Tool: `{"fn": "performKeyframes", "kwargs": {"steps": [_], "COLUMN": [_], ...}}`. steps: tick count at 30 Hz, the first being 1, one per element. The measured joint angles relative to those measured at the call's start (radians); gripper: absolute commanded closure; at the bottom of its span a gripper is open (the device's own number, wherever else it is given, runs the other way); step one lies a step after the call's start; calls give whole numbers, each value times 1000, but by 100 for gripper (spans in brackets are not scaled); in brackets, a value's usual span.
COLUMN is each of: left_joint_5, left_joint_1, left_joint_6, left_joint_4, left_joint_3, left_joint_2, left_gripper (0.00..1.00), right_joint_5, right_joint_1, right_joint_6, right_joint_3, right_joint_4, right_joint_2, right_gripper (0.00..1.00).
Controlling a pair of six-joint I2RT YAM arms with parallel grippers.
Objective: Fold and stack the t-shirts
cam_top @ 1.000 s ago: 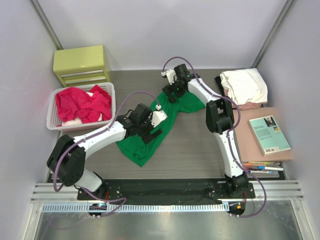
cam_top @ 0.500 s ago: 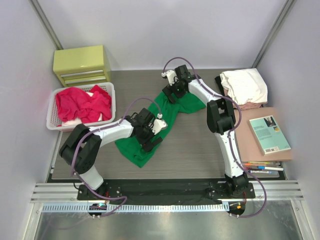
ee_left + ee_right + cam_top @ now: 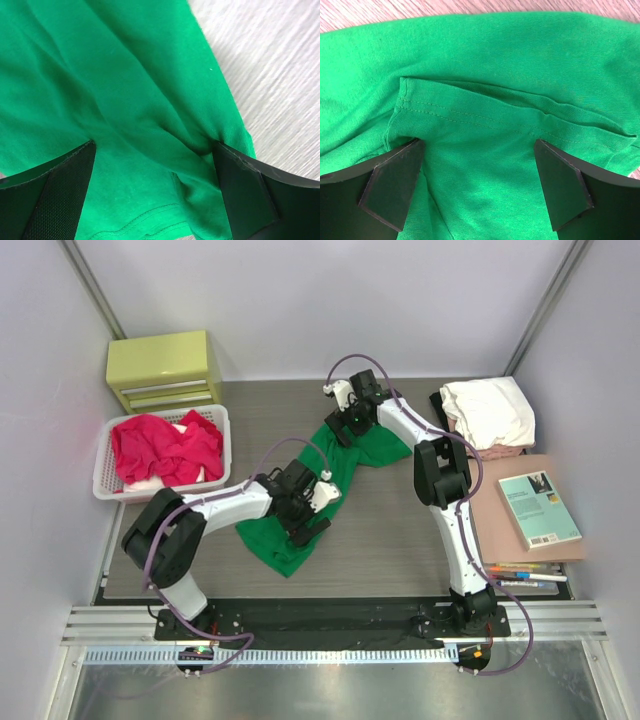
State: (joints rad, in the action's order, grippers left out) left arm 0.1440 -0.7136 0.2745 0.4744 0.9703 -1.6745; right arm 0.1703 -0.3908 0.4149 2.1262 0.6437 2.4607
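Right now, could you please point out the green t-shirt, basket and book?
green t-shirt (image 3: 272,546): top external view, near crumpled end
basket (image 3: 102,462): top external view, left rim
book (image 3: 540,508): top external view, cover middle

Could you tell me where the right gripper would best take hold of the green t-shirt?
Probably the stitched hem fold, from straight above: the green t-shirt lies low on the table, and that doubled edge forms a raised ridge just ahead of the right gripper's open fingers.

You can pass over bare table (image 3: 390,530) right of the green shirt (image 3: 270,545); basket (image 3: 104,472) bounds left, book (image 3: 540,510) right.
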Motion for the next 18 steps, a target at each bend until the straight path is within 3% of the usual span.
{"fn": "performKeyframes", "kwargs": {"steps": [6, 12, 18], "left_joint_5": [-19, -21, -18], "left_joint_1": [-95, -213, -276], "left_joint_6": [-12, -14, -15], "left_joint_4": [-11, -18, -18], "left_joint_3": [-1, 43, 110], "left_joint_2": [0, -42, -100], "left_gripper": [0, 0, 0], "right_joint_5": [-13, -13, -30], "right_joint_1": [-1, -15, -45], "right_joint_6": [-5, -7, -1], "right_joint_3": [32, 305, 325], "right_joint_4": [32, 211, 225], "right_joint_2": [11, 150, 160], "right_gripper": [0, 0, 0]}}
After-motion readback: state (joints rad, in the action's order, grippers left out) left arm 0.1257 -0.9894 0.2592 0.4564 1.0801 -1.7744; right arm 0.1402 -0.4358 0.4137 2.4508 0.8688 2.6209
